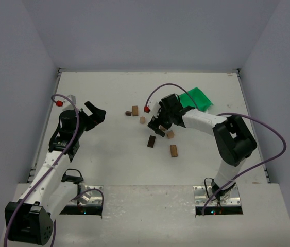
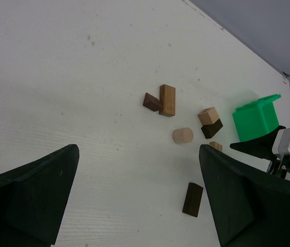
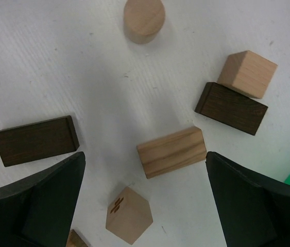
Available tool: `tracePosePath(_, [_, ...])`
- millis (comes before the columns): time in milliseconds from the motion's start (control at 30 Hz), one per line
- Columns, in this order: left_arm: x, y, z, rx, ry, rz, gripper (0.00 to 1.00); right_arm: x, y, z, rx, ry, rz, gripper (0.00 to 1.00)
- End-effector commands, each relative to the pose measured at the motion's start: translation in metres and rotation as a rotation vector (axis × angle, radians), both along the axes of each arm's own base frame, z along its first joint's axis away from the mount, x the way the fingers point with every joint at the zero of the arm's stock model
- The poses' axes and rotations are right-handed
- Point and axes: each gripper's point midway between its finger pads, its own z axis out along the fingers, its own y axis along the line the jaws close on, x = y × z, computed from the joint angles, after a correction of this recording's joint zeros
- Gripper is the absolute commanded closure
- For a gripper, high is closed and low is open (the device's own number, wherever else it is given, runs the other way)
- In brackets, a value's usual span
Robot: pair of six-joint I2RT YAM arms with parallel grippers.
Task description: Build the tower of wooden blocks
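Pale walls close round the white table (image 1: 108,170) in the top view. The wood block tower (image 1: 170,134) is unbuilt: its light tan and dark brown pieces lie loose and flat around my right gripper (image 1: 158,127), which hangs over them with its jaws spread and nothing in them. A green bin (image 1: 196,98) sits just behind that gripper. My left gripper (image 1: 98,113) hovers well off to the side of the blocks, also spread wide and empty.

From my left wrist, the blocks lie well ahead of my open fingers (image 2: 36,195). A tan rectangular piece (image 2: 167,100) touches a small dark piece (image 2: 151,101). Nearer the bin, a tan cube (image 2: 208,116) touches a dark block (image 2: 212,128), with a short tan cylinder (image 2: 183,136) just beside them. A dark rectangular block (image 2: 192,199) lies closest to me.

From my right wrist, a tan rectangular block (image 3: 171,152) lies flat just ahead of the gap between my fingers (image 3: 41,200). A tan marked cube (image 3: 129,213) sits inside the gap, touching neither finger. The dark rectangular block lies beside one fingertip. The tan cube and dark block, touching each other, lie ahead of the other finger, and the cylinder is farthest ahead.
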Motion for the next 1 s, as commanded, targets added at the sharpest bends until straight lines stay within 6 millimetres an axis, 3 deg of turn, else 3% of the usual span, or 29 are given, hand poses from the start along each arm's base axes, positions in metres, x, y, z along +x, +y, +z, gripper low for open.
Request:
tracePosePath(0, [0.005, 0.001, 0.013, 0.008, -0.052, 0.005, 0.00, 0.006, 0.010, 0.003, 0.037, -0.009, 0.174, 0.01])
tracePosePath(467, [0.007, 0.003, 0.009, 0.013, -0.036, 0.013, 0.00, 0.034, -0.002, -0.025, -0.030, 0.033, 0.118, 0.03])
tracePosePath(767, [0.007, 0.003, 0.008, 0.016, -0.032, 0.016, 0.00, 0.030, -0.009, -0.029, -0.052, 0.041, 0.115, 0.30])
tracePosePath(967, [0.006, 0.003, 0.009, 0.014, -0.035, 0.013, 0.00, 0.020, -0.014, -0.027, -0.067, 0.054, 0.139, 0.19])
